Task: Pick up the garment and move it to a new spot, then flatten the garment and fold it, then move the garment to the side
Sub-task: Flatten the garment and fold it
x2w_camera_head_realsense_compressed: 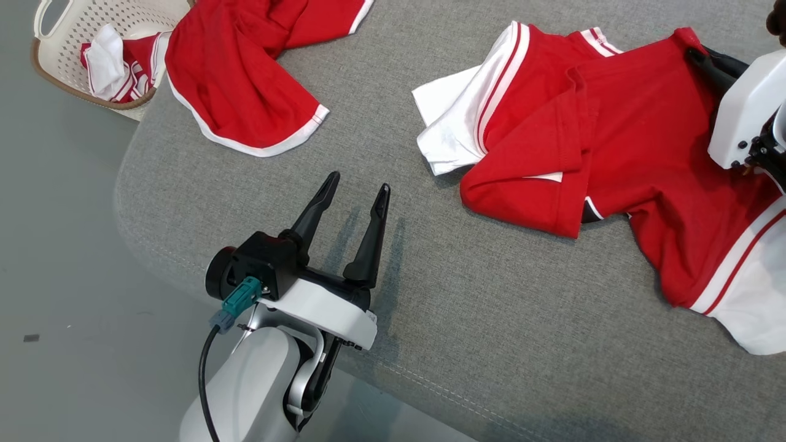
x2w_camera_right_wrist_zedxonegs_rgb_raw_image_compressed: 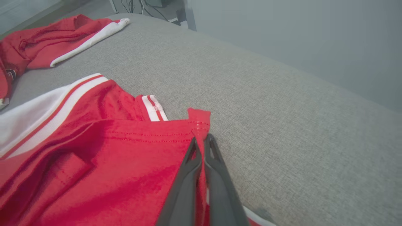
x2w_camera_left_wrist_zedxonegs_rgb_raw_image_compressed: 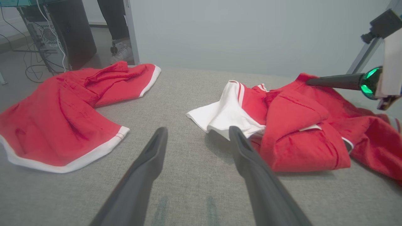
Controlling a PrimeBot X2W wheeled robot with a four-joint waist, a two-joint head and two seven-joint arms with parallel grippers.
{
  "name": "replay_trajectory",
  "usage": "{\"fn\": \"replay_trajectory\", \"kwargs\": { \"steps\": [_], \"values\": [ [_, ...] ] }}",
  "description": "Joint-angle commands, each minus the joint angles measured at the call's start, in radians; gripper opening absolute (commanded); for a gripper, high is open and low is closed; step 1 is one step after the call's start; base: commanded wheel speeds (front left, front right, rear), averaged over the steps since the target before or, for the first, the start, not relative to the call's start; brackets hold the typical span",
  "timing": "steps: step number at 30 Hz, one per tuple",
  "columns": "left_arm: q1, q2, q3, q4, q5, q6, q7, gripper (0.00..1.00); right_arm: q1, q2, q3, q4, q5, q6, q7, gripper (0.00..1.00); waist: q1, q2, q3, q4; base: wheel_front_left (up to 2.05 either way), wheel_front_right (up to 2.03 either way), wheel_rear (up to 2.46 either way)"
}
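The garment [x2w_camera_head_realsense_compressed: 638, 141], a crumpled red shirt with white striped trim, lies on the right side of the grey padded surface [x2w_camera_head_realsense_compressed: 430, 294]. My right gripper [x2w_camera_right_wrist_zedxonegs_rgb_raw_image_compressed: 202, 139] is shut on a red hem corner at the far edge of the garment [x2w_camera_right_wrist_zedxonegs_rgb_raw_image_compressed: 119, 157], its dark fingers [x2w_camera_head_realsense_compressed: 700, 58] pressed together with cloth between them. My left gripper [x2w_camera_head_realsense_compressed: 359, 182] hovers open above bare grey fabric, left of the garment [x2w_camera_left_wrist_zedxonegs_rgb_raw_image_compressed: 301, 125] and apart from it. In the left wrist view, the left gripper [x2w_camera_left_wrist_zedxonegs_rgb_raw_image_compressed: 198, 130] points toward the shirt's white sleeve.
A second red garment [x2w_camera_head_realsense_compressed: 239, 80] lies at the far left of the surface, hanging partly over its edge. A cream perforated basket [x2w_camera_head_realsense_compressed: 61, 55] holding more red and white cloth stands on the floor beyond. A person's legs [x2w_camera_left_wrist_zedxonegs_rgb_raw_image_compressed: 114, 25] and a computer tower [x2w_camera_left_wrist_zedxonegs_rgb_raw_image_compressed: 40, 31] stand farther off.
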Motion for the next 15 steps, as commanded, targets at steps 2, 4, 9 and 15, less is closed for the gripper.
{"fn": "replay_trajectory", "kwargs": {
  "steps": [2,4,9,15],
  "values": [
    [-0.034,0.026,0.040,-0.018,0.004,-0.008,-0.011,1.00,0.007,0.003,0.003,-0.008,0.020,0.004,-0.056,0.00,-0.0001,0.0000,-0.008,-0.007,0.00,0.00,0.00],
    [-0.032,0.027,0.042,-0.017,0.005,-0.006,-0.011,1.00,0.009,0.000,0.005,-0.014,0.032,0.004,-0.091,0.00,-0.0001,0.0000,-0.016,-0.014,0.00,0.00,0.00],
    [-0.018,0.042,0.047,-0.016,0.008,0.001,-0.011,1.00,0.028,0.002,0.048,-0.077,0.070,0.004,-0.147,0.00,-0.0001,0.0000,-0.049,-0.046,0.00,0.00,0.00],
    [-0.001,0.061,0.048,-0.024,0.007,0.013,0.002,1.00,0.070,-0.016,0.111,-0.210,0.087,0.004,-0.201,0.00,-0.0001,0.0000,-0.089,-0.082,0.00,0.00,0.00]
  ]
}}
